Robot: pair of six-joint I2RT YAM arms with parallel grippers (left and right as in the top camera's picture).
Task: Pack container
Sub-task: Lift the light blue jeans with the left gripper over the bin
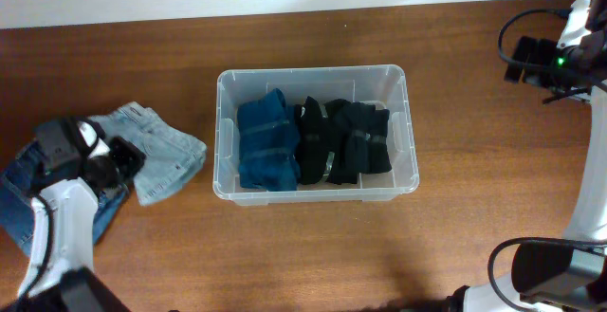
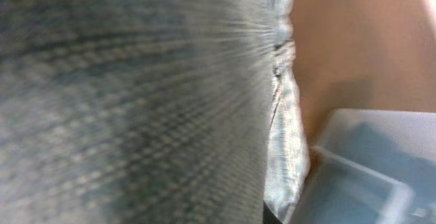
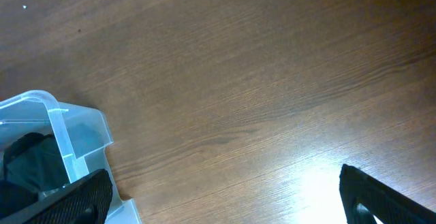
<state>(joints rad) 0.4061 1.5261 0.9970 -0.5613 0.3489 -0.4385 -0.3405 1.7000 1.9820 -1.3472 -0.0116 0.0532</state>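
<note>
- Packing next item: denim shorts [image 1: 171, 160], held above the table left of the container [image 1: 313, 71].
- Left gripper [image 1: 121, 158] over the shorts; closed on them.
- Right gripper [image 3: 225, 200] spread wide, empty, far right.
- Keep hold of the fold; clear the rim.

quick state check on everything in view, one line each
large clear plastic container: upright, no lid, partly packed
folded dark blue garment: inside the container
folded black garments: inside the container, beside the blue one
pale denim garment: held above the brown wooden table, outside the container
left gripper: over the denim, jaws closed on it
right gripper: open, empty
</note>
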